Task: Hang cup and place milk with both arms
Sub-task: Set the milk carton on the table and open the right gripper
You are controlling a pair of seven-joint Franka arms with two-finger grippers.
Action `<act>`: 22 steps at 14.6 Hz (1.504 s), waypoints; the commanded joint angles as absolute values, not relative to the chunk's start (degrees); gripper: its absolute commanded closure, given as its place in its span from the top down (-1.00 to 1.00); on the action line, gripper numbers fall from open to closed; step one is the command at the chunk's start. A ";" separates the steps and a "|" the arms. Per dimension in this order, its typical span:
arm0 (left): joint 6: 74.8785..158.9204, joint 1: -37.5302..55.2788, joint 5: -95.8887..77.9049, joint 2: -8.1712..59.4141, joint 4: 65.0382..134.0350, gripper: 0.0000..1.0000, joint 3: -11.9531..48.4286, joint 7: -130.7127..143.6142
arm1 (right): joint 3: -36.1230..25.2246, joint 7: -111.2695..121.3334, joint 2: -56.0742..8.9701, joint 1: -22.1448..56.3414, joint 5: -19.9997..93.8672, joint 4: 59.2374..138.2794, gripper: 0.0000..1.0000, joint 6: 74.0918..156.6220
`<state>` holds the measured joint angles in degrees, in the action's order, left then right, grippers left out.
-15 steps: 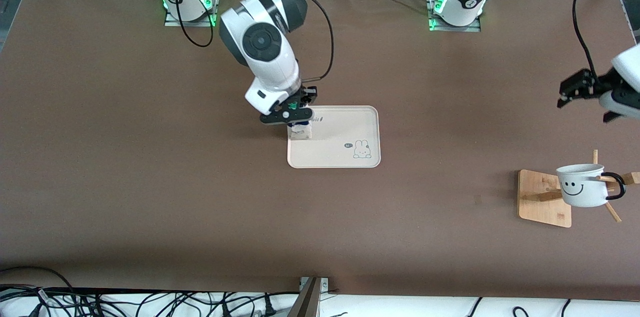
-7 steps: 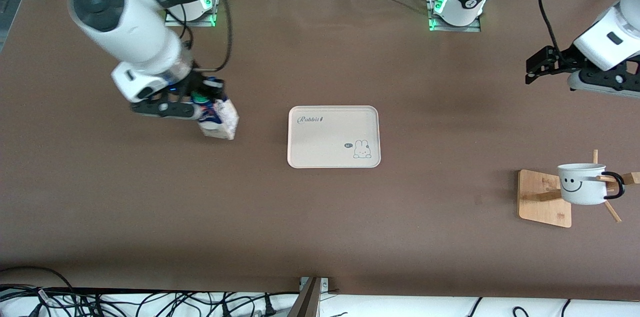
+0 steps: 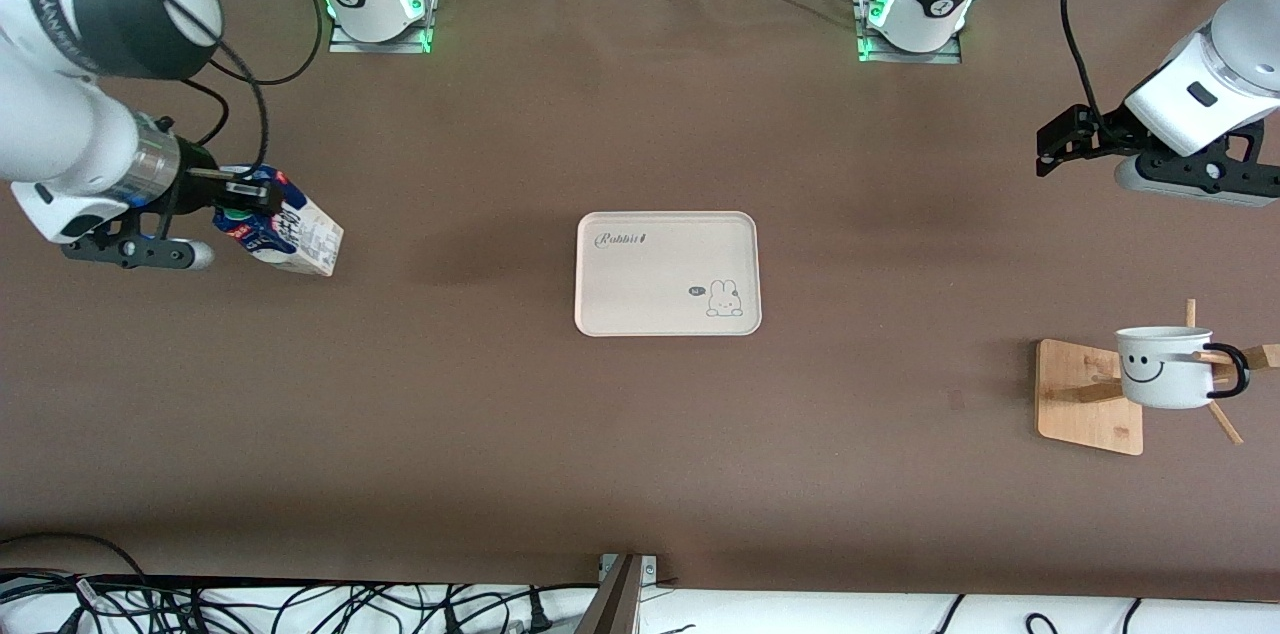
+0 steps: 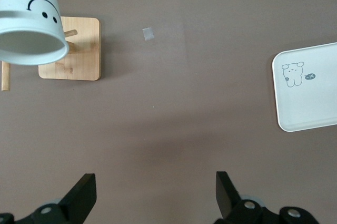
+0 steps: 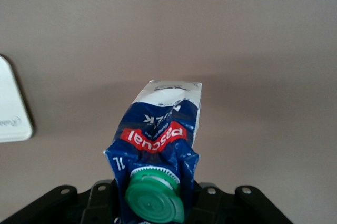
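The right gripper (image 3: 232,204) hangs over the tabletop (image 3: 640,434) toward the right arm's end, at about nine o'clock from the tray (image 3: 667,273) in the front view and well apart from it, and its jaws are clamped on the gabled top of the milk (image 3: 285,232). The right wrist view shows the green cap (image 5: 155,194) and crumpled blue top of the milk pinched between them, with the carton's white body hanging tilted away from the wrist. The cup (image 3: 1165,369) sits on the wooden rack (image 3: 1090,397) by its black handle (image 3: 1232,371), at roughly four o'clock from the tray toward the left arm's end, so the hanging part looks done. The left gripper (image 3: 1055,142) waits in the air with its jaws spread wide and nothing between them, at about eleven o'clock from the rack. What remains, as I judge it, is setting the milk on the table at the left, away from the tray. The carton has already been carried off the tray toward nine o'clock and should be lowered on that side. The wrist should be levelled so the base comes down flat, not on an edge, because a carton held only by its soft top can swing and topple on release. Whether the grip is centred on the gable is hard to tell from here, so lower slowly and let the base settle before the jaws part. Aim for the bare table at the left, away from the tray.
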<state>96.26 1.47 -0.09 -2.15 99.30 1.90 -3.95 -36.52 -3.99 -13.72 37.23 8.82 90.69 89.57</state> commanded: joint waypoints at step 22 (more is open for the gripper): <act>97.30 -1.05 -0.79 1.41 93.95 1.00 1.41 -3.87 | -37.87 11.60 -13.28 30.94 9.84 111.46 1.00 112.34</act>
